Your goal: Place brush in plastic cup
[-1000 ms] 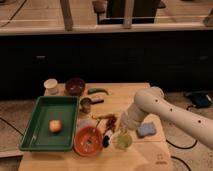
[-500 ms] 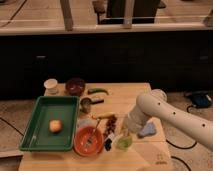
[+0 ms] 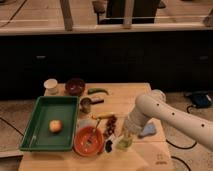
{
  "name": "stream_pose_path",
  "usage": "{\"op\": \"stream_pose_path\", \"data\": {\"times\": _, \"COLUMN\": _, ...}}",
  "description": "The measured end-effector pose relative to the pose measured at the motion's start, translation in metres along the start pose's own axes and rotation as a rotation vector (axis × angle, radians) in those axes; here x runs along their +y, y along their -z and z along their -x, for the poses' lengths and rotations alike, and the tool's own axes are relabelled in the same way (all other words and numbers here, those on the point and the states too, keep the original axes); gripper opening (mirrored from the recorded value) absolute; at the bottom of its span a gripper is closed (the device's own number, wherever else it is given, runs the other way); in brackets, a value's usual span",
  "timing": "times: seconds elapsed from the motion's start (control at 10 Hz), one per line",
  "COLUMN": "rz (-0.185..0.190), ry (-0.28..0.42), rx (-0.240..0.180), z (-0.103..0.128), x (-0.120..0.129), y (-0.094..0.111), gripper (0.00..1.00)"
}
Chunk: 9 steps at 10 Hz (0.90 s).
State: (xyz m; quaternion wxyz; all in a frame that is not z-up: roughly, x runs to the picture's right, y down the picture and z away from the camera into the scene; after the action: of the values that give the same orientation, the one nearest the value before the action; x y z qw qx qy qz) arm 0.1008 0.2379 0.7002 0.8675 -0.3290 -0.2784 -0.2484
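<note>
The plastic cup (image 3: 124,144), small and translucent yellow-green, stands near the front edge of the wooden table (image 3: 135,95). My gripper (image 3: 126,133) hangs at the end of the white arm (image 3: 150,106), directly over the cup and close to its rim. I cannot make out the brush: it is hidden at the gripper or lost against it. A small dark item (image 3: 109,146) lies between the cup and the orange bowl (image 3: 89,140); I cannot tell what it is.
A green tray (image 3: 35,131) with a round fruit (image 3: 55,126) is at the left. A white cup (image 3: 51,86), a dark bowl (image 3: 75,86), a green pepper (image 3: 97,91), a metal cup (image 3: 86,105), a yellow stick (image 3: 102,116), dark grapes (image 3: 111,125) and a blue item (image 3: 148,131) stand around.
The arm has shifted slightly and the gripper has come down a little closer over the cup. The small dark item has shifted slightly toward the front; the other things have not moved.
</note>
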Motion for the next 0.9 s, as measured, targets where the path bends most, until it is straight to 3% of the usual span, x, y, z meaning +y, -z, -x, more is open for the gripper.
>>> {"op": "stream_pose_path", "data": {"times": 0.2, "rz": 0.008, "ry": -0.021, "rx": 0.008, "z": 0.0003, "x": -0.0006, "y": -0.0014, "gripper": 0.16}}
{"op": "stream_pose_path", "data": {"times": 0.3, "rz": 0.010, "ry": -0.024, "rx": 0.009, "z": -0.0001, "x": 0.0003, "y": -0.0020, "gripper": 0.31}}
{"op": "stream_pose_path", "data": {"times": 0.5, "rz": 0.013, "ry": -0.027, "rx": 0.008, "z": -0.0007, "x": 0.0013, "y": -0.0030, "gripper": 0.48}}
{"op": "stream_pose_path", "data": {"times": 0.7, "rz": 0.017, "ry": -0.023, "rx": 0.004, "z": 0.0003, "x": -0.0007, "y": -0.0049, "gripper": 0.72}}
{"op": "stream_pose_path", "data": {"times": 0.9, "rz": 0.023, "ry": -0.023, "rx": 0.000, "z": -0.0009, "x": 0.0004, "y": -0.0047, "gripper": 0.80}}
